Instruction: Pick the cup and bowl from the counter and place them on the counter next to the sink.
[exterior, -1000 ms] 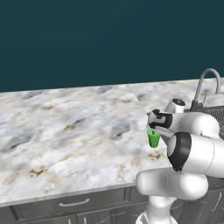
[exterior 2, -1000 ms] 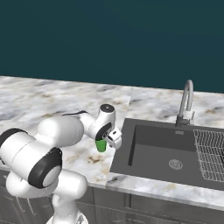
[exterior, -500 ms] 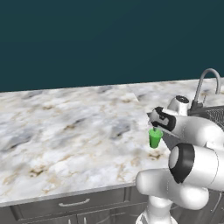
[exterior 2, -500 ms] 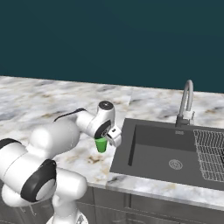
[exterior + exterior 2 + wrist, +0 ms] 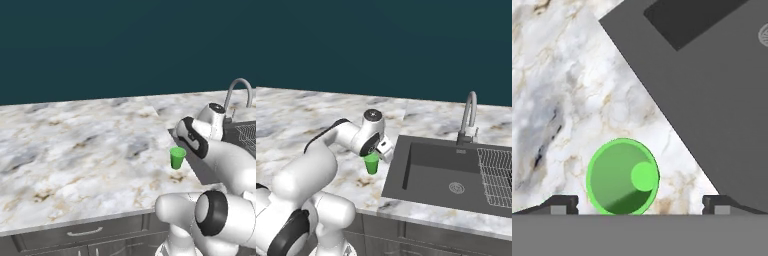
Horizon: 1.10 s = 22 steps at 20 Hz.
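gripper [image 5: 640, 205] jaws spread wide, nothing held, tips apart from cup [image 5: 622, 176] | cup upright on counter [image 5: 90, 150], just beside sink [image 5: 456, 175] edge | hand view looks into cup's mouth | right base view adds faucet [image 5: 468, 117], wire rack [image 5: 496, 175]

A curved silver faucet [image 5: 469, 116] is standing at the back of the basin, rising against a dark teal wall [image 5: 384, 45]. A wire rack [image 5: 497, 176] is sitting at the right side. Grey drawers [image 5: 85, 239] with a slim handle are running below.
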{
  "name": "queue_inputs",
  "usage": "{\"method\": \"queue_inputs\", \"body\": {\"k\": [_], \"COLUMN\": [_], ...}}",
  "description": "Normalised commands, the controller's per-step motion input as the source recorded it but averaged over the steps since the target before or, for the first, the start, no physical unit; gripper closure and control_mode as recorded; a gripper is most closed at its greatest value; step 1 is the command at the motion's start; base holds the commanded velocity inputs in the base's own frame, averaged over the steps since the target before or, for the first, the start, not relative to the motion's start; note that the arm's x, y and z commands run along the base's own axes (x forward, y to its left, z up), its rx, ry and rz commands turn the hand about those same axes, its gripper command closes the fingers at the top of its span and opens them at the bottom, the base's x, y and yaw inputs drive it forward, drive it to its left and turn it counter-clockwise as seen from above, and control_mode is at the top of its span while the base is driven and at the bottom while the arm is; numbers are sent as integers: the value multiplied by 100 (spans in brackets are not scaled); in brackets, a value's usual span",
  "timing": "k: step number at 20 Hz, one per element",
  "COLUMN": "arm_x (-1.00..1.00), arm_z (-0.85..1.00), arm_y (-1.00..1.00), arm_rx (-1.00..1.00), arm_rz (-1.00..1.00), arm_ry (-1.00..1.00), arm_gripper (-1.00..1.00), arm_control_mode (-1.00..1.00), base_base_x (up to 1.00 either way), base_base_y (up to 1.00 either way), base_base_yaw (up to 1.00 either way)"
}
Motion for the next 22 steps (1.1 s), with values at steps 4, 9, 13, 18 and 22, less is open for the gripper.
{"method": "queue_inputs", "body": {"k": [4, 9, 13, 18, 22], "arm_x": [-27, -46, -55, -57, 0], "arm_z": [52, 52, 48, 21, 0], "arm_y": [34, 59, 61, 52, 0], "arm_rx": [0, 0, 0, 0, 0], "arm_rz": [0, 0, 0, 0, 0], "arm_ry": [-10, -15, -16, -15, 0], "arm_gripper": [-100, -100, -100, -100, -100], "arm_control_mode": [-100, -100, -100, -100, -100], "base_base_x": [0, 0, 0, 0, 0], "base_base_y": [0, 0, 0, 0, 0], "base_base_yaw": [0, 0, 0, 0, 0]}}
